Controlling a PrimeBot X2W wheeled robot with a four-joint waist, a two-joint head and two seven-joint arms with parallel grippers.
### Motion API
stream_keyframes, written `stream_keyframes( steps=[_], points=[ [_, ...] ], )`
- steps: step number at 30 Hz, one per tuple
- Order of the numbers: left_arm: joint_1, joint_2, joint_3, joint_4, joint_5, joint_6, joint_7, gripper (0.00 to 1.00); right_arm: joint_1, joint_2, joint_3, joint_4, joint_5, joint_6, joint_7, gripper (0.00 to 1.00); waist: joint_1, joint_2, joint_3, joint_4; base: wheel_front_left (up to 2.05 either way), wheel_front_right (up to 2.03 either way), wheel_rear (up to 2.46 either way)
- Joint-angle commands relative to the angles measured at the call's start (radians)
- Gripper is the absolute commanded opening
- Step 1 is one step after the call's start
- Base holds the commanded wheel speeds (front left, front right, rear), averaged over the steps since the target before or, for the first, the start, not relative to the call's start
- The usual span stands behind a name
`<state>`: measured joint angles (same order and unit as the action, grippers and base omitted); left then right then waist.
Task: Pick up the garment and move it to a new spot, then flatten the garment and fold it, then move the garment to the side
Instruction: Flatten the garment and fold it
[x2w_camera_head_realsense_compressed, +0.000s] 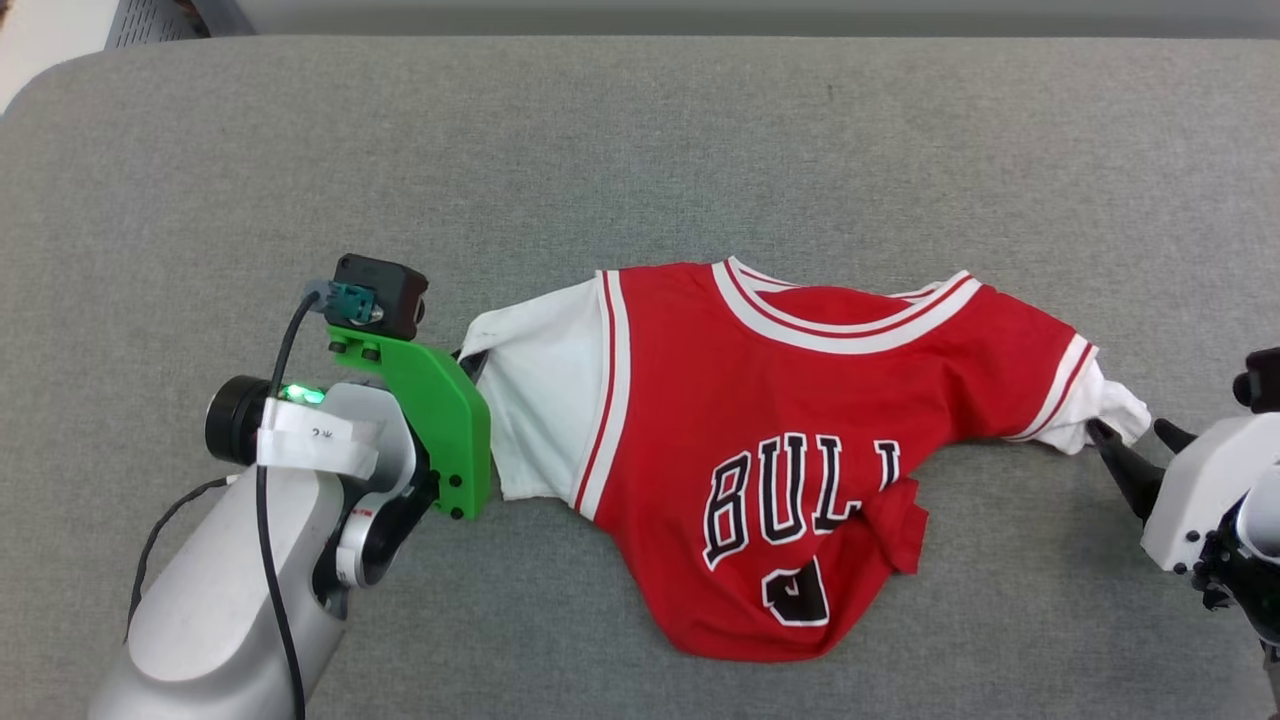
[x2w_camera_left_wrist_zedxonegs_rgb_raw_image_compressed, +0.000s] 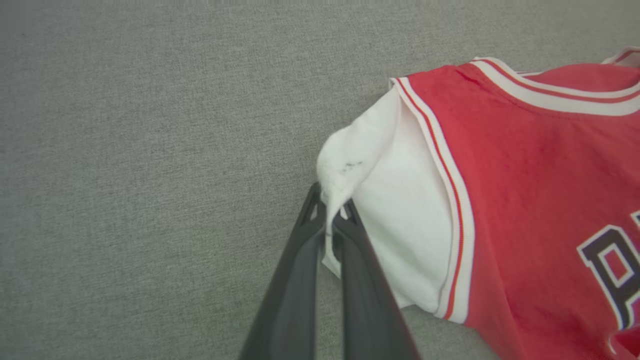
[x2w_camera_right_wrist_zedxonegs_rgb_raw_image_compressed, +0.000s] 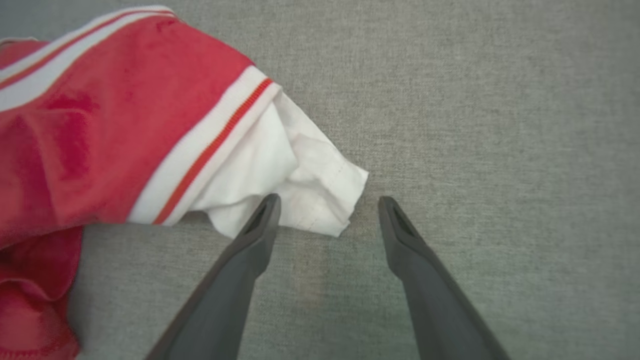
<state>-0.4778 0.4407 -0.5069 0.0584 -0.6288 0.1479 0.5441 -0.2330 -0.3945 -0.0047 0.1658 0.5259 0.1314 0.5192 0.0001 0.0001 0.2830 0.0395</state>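
Observation:
The garment (x2w_camera_head_realsense_compressed: 790, 400), a red jersey with white sleeves and black lettering, lies spread face up on the grey surface, its lower hem rumpled and turned over. In the left wrist view my left gripper (x2w_camera_left_wrist_zedxonegs_rgb_raw_image_compressed: 331, 207) is shut on the edge of the garment's white sleeve (x2w_camera_left_wrist_zedxonegs_rgb_raw_image_compressed: 350, 165), pinching a fold of cloth. In the head view the left wrist (x2w_camera_head_realsense_compressed: 420, 400) sits against that sleeve, and its fingers are hidden. My right gripper (x2w_camera_right_wrist_zedxonegs_rgb_raw_image_compressed: 327, 202) stands open at the other white sleeve (x2w_camera_right_wrist_zedxonegs_rgb_raw_image_compressed: 310, 185), one finger (x2w_camera_right_wrist_zedxonegs_rgb_raw_image_compressed: 260, 225) over the cloth, the other beside it on bare surface (x2w_camera_head_realsense_compressed: 1135, 440).
The grey fabric-covered surface (x2w_camera_head_realsense_compressed: 640, 150) stretches wide behind and around the jersey. Its rounded far-left corner (x2w_camera_head_realsense_compressed: 40, 80) and back edge show at the top of the head view.

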Motion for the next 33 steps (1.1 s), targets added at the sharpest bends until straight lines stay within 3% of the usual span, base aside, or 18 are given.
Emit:
stream_keyframes(
  steps=[1, 11, 12, 20, 33],
  points=[
    [0.002, 0.007, 0.004, -0.01, 0.013, 0.012, -0.002, 0.0, -0.024, -0.01, 0.019, 0.016, 0.008, -0.001, 0.013, 1.0, -0.0001, -0.0001, 0.018, 0.014, 0.0, 0.0, 0.0],
    [0.005, 0.006, 0.004, -0.033, 0.011, 0.019, -0.016, 0.0, -0.045, -0.023, 0.124, 0.147, 0.061, -0.001, 0.159, 1.0, -0.0001, -0.0001, 0.043, 0.032, 0.0, 0.0, 0.0],
    [0.008, 0.009, 0.005, -0.029, 0.008, 0.018, -0.02, 0.0, -0.048, -0.025, 0.14, 0.153, 0.076, -0.001, 0.175, 0.0, -0.0001, -0.0001, 0.038, 0.032, 0.0, 0.0, 0.0],
    [0.008, 0.015, 0.016, -0.019, 0.003, 0.013, -0.048, 0.0, -0.086, -0.06, 0.133, 0.138, 0.08, -0.001, 0.12, 0.0, -0.0001, -0.0001, 0.007, 0.029, 0.0, 0.0, 0.0],
    [-0.074, 0.054, 0.115, 0.015, 0.026, 0.021, -0.2, 0.0, -0.201, -0.118, 0.043, 0.098, 0.0, -0.001, 0.023, 0.0, -0.0001, -0.0001, -0.097, 0.007, 0.0, 0.0, 0.0]
  ],
)
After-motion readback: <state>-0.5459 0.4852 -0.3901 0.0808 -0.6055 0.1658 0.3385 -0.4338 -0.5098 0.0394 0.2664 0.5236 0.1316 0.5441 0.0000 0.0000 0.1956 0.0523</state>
